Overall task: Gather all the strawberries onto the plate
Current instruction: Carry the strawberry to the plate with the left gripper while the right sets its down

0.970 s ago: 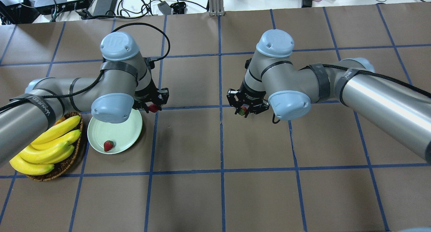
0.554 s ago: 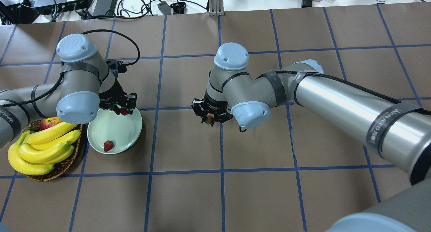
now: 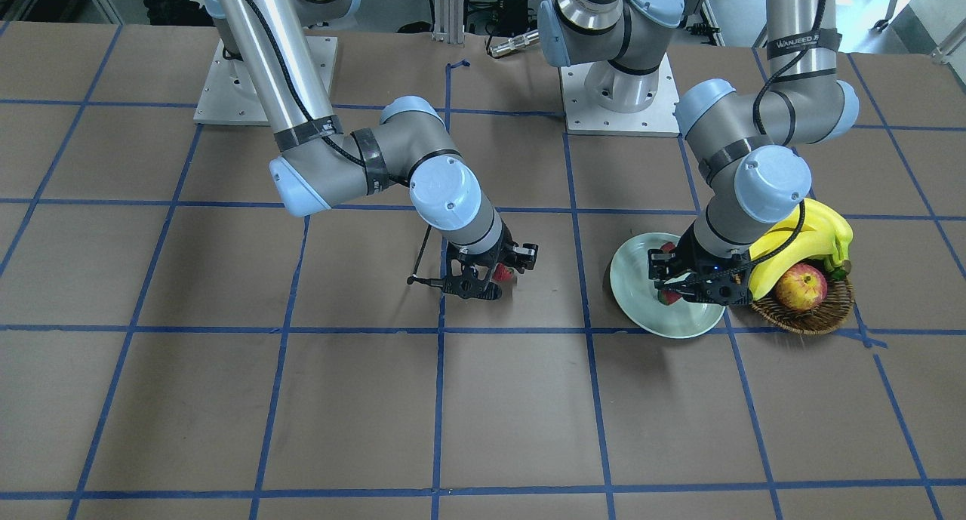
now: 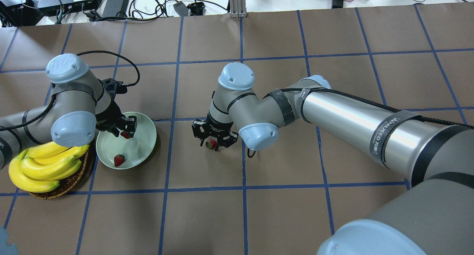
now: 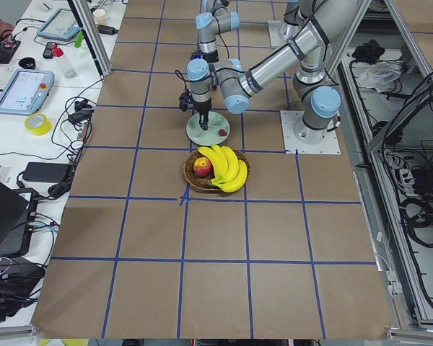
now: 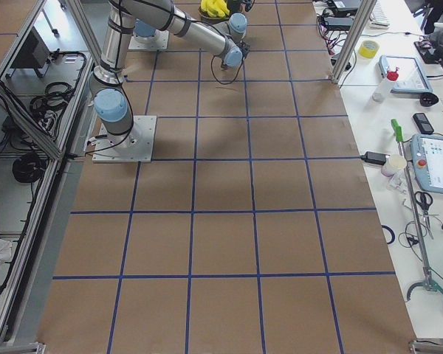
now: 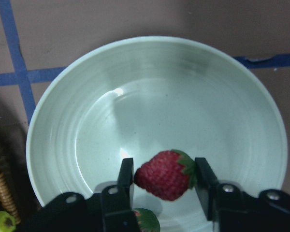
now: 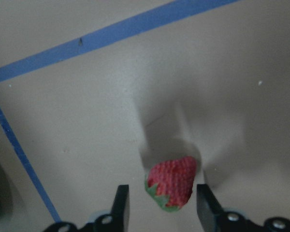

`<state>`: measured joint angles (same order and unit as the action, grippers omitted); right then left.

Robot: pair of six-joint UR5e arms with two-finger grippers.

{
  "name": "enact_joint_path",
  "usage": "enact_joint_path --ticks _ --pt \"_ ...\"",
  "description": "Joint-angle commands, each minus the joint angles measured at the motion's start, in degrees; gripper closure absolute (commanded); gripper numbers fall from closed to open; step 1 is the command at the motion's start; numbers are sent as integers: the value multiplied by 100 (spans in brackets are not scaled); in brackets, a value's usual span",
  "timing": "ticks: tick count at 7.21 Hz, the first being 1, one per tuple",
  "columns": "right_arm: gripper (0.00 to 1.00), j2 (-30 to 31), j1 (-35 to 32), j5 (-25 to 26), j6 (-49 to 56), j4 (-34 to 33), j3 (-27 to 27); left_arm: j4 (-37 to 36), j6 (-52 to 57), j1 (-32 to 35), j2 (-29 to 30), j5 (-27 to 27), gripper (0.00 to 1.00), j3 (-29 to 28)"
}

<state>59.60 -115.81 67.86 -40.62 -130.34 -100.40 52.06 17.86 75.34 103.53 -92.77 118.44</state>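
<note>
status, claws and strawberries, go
Left claw shut on small red green-capped strawberry above round pale mint-green plate. Right claw opening around second strawberry on brown table. Third strawberry in plate. Nothing in the way.

Silver arm tubes, pale-blue joint caps, black cables (strapped on)

1. A robotics lab: two industrial arms [image 4: 351, 114] are bolted through steel base plates [image 6: 144, 151] onto one wide desk [image 4: 281, 218].
2. The desk is papered brown and marked off in a blue tape grid [image 4: 243, 188].
3. Aluminium frame posts [image 4: 237, 3] stand at its far edge.
4. White side benches [image 6: 369, 125] carry teach pendants [image 6: 437, 164], a yellow tape roll [image 5: 37, 124], a power brick [image 4: 115, 3] and tangled cables [image 4: 148, 5].
</note>
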Motion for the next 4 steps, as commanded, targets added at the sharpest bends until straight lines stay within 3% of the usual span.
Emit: enact_joint_path --ticks 1,4 --pt "0 382 -3 452 36 253 -32 -29 15 -28 -25 22 3 -39" --pt "0 1840 810 1568 1097 1903 29 32 -46 225 -166 93 3 -321"
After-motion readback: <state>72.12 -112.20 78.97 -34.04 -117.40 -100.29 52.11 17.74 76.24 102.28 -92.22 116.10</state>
